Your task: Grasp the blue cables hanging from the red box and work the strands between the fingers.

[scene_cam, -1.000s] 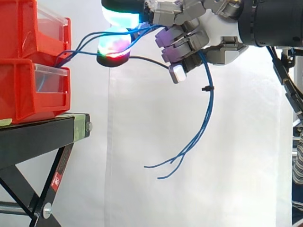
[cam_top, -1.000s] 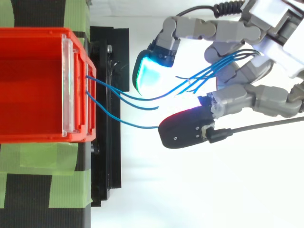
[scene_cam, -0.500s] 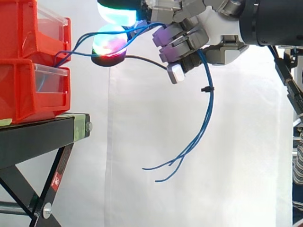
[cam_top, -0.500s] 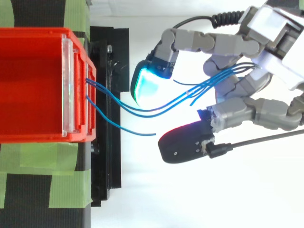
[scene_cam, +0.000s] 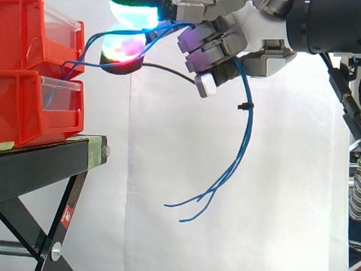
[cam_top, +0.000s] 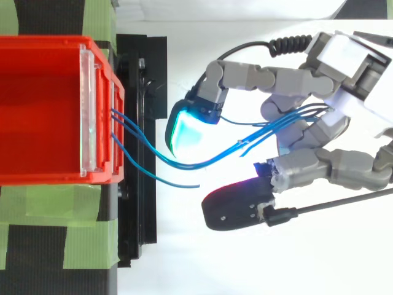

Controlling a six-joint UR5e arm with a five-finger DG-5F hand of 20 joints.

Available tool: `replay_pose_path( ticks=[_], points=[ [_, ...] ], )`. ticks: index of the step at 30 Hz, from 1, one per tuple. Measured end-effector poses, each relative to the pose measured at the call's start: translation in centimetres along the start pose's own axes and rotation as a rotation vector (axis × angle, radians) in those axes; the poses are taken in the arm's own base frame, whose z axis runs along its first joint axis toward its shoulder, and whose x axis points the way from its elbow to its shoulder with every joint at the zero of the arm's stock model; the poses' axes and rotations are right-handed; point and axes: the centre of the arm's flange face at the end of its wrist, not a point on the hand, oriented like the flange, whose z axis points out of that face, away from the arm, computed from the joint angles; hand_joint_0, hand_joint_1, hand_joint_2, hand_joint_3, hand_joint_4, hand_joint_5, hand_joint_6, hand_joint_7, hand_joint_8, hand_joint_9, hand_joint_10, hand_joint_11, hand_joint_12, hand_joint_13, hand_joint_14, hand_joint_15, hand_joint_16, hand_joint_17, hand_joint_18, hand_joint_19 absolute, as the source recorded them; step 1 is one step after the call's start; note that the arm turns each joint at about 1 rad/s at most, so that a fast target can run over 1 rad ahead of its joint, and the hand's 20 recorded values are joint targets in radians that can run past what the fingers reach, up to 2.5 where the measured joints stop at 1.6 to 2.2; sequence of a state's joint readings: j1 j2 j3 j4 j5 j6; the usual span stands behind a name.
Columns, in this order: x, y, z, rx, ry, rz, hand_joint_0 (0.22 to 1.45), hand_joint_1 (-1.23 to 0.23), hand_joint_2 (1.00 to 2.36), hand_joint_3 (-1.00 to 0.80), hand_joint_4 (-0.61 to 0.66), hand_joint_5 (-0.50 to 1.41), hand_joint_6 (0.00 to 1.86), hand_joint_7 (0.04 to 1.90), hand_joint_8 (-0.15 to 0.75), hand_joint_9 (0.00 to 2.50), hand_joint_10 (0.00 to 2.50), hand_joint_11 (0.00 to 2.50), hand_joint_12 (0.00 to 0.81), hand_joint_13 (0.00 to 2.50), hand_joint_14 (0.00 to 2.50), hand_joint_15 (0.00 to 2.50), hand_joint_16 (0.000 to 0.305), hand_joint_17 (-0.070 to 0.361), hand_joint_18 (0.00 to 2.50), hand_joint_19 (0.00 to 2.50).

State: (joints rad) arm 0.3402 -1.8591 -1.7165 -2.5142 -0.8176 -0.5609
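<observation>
- Blue cables (scene_cam: 248, 131): several thin strands leave the front of the lower red box, arc rightward through the air, pass through the hand and fall in a long curve. Their loose ends splay before the white curtain (scene_cam: 169, 237), lower than the stand's top and well apart from it.
- In the top view one short strand (cam_top: 178, 182) ends free, just off the box front, between the two extended fingertips.
- Small black tie (scene_cam: 243, 105): binds the hanging strands just below the hand.
- Hand (scene_cam: 254, 28): enters from the right at the height of the upper box. Its inner fingers are curled round the strands, clamping the bundle.
- Two fingers reach toward the box. A cyan-glowing pad (cam_top: 184, 126) lies over the strands and a black-backed, red-glowing pad (cam_top: 236, 206) lies beside them. Both stand near the box front but apart from it.
- Clear front panel (cam_top: 88, 110): closes the upper box. The strands emerge beneath it.
- Lower red bin (scene_cam: 34, 107): stacked directly under the upper box, with its own clear front.
- Black stand (scene_cam: 51, 158): carries both bins, its edge jutting toward the hand.
- Green tape (cam_top: 55, 209): strips lie across the stand beside the box.
</observation>
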Motion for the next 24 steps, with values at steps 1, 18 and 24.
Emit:
replay_pose_path(
  ticks=[1, 18, 24],
  points=[
    [0.04, 0.02, -0.02, 0.000, 0.001, 0.008, 0.99, -0.77, 1.01, -0.46, 0.21, 0.37, 0.04, 1.37, 0.532, 1.78, 2.50, 2.50, 0.684, 1.96, 2.50, 1.71, 0.243, 0.182, 2.50, 0.60],
    [0.18, 0.09, -0.09, -0.001, 0.002, 0.063, 0.98, -0.68, 1.35, -0.01, 0.23, 0.49, 0.00, 1.37, 0.532, 1.78, 2.50, 2.50, 0.684, 1.96, 2.50, 1.71, 0.243, 0.182, 2.50, 0.60],
    [0.17, 0.08, -0.09, -0.001, 0.002, 0.064, 0.87, -0.62, 1.59, -0.04, 0.26, 0.50, 0.01, 1.31, 0.532, 1.78, 2.50, 2.50, 0.684, 1.96, 2.50, 1.71, 0.243, 0.182, 2.50, 0.60]
  ],
)
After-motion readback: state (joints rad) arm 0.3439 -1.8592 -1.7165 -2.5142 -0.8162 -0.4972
